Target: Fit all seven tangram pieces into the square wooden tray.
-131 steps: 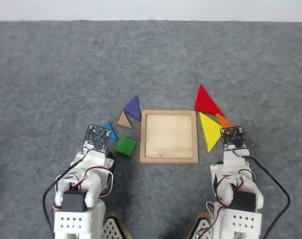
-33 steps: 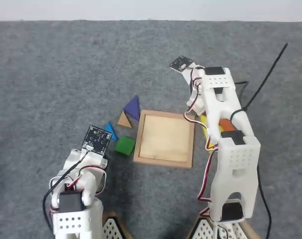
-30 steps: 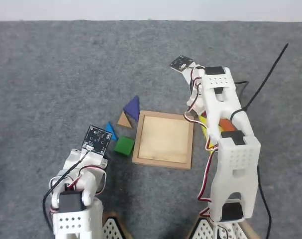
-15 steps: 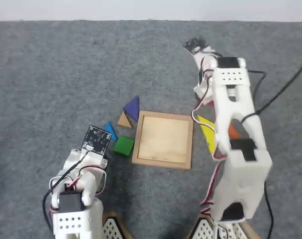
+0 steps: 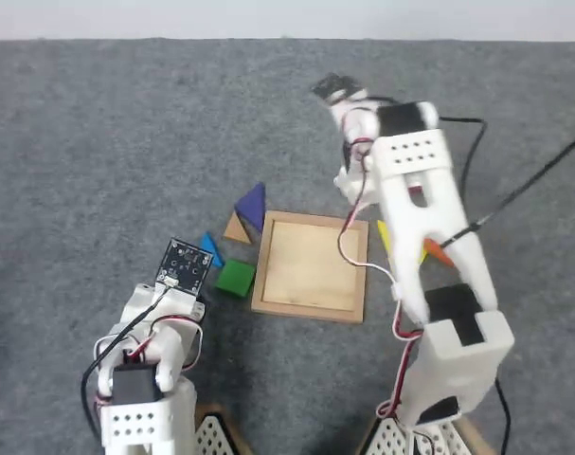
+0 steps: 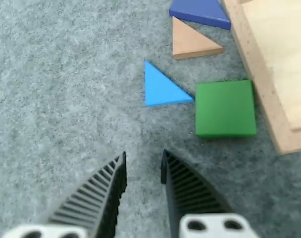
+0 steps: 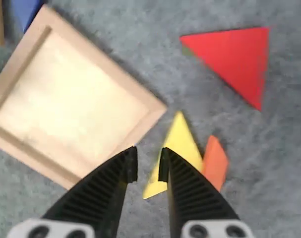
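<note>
The square wooden tray [image 5: 309, 266] lies mid-table with nothing in it. On its left lie a dark blue triangle [image 5: 253, 203], a tan triangle [image 5: 236, 227], a light blue triangle [image 5: 209, 249] and a green square [image 5: 237, 278]. My left gripper [image 6: 143, 158] is part open and empty, low over the carpet short of the light blue triangle [image 6: 161, 90] and green square [image 6: 224, 108]. My right arm [image 5: 405, 161] stretches over the tray's right side. Its gripper [image 7: 148, 151] hangs slightly open and holds nothing, above the yellow triangle [image 7: 177, 144] by the tray's corner [image 7: 155, 106]. An orange piece [image 7: 214, 161] touches the yellow triangle. The red triangle [image 7: 234, 54] lies farther off.
Grey carpet covers the whole table. In the high view the right arm hides much of the yellow triangle [image 5: 386, 237] and orange piece [image 5: 437, 254]. Open carpet lies beyond the pieces and to the far left.
My right arm rose from its rest and stretched out past the tray's right side, then swung left. The tray shifted left and turned slightly. The left arm stayed put.
</note>
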